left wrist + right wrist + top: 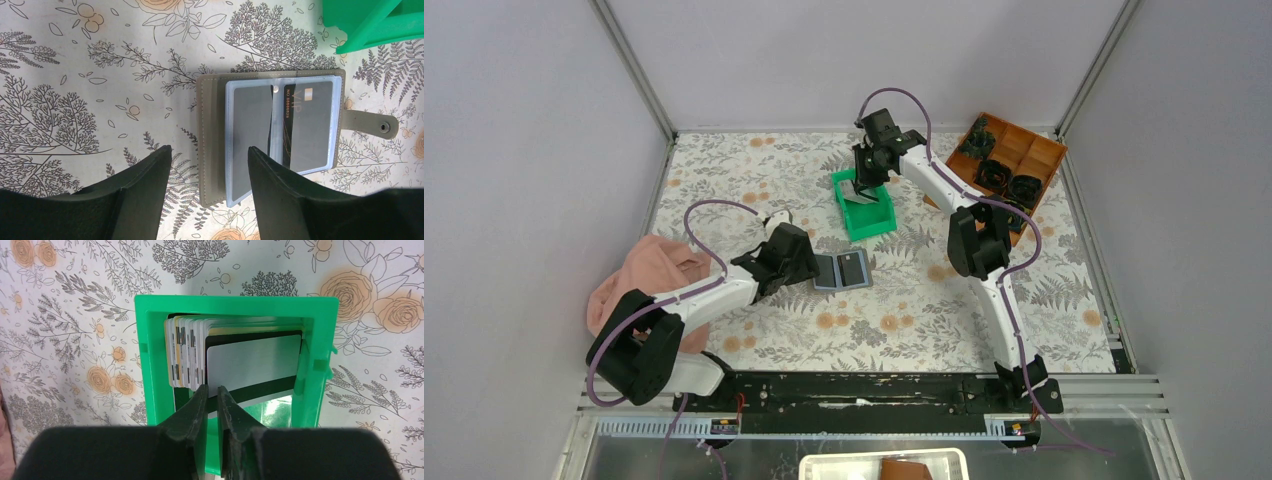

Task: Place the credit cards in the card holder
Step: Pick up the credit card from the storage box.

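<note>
Packed upright in green bin [235, 302]: credit cards [255, 360], likely light, stiff, slick; best pinched at a free edge. Right gripper [213, 388] nearly clenched at front card's corner, grasp unclear. Left gripper [210, 148] released above card holder [280, 130], open on surface [100, 100].

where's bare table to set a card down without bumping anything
Widest bare patch: near centre of the table, between the card holder and the black rail. Also the far left corner, beyond the left arm. Crowded: far right, where green bin, right arm and brown tray sit close together.
</note>
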`<act>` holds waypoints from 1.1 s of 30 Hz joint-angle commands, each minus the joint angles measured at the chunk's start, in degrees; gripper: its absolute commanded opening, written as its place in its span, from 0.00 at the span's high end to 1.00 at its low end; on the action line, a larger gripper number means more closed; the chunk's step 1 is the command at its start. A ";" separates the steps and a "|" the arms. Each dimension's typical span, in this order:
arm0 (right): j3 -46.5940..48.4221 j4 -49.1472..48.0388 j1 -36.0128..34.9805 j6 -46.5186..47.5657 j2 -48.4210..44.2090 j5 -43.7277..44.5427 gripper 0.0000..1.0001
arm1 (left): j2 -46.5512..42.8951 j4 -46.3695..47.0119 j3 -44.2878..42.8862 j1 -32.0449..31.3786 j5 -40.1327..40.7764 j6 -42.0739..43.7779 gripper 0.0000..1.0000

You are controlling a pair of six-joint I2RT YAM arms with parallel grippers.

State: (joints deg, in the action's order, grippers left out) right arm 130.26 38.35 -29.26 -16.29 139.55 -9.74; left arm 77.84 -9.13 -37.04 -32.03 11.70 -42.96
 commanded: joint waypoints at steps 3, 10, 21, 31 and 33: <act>2.89 3.19 -0.47 3.57 -2.85 4.88 0.87 | -0.01 2.97 0.61 0.70 -0.55 0.84 0.35; 2.37 3.64 -0.33 4.94 -3.82 6.88 0.90 | 0.83 3.32 -0.24 0.65 -1.07 1.19 0.35; 0.58 4.04 -0.03 8.24 -4.57 13.36 0.91 | 1.83 3.54 -1.00 0.72 -1.17 1.53 0.35; -0.17 3.46 -0.09 10.09 -2.69 15.58 0.97 | 1.24 2.80 -0.97 0.75 -0.14 1.87 0.35; -0.26 3.23 -0.10 10.12 -2.74 15.90 1.00 | 0.27 2.80 -0.61 0.96 0.35 2.02 0.33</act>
State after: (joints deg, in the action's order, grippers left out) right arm 131.17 40.01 -29.47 -8.12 138.21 2.70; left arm 79.64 -8.60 -36.88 -31.70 10.87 -42.37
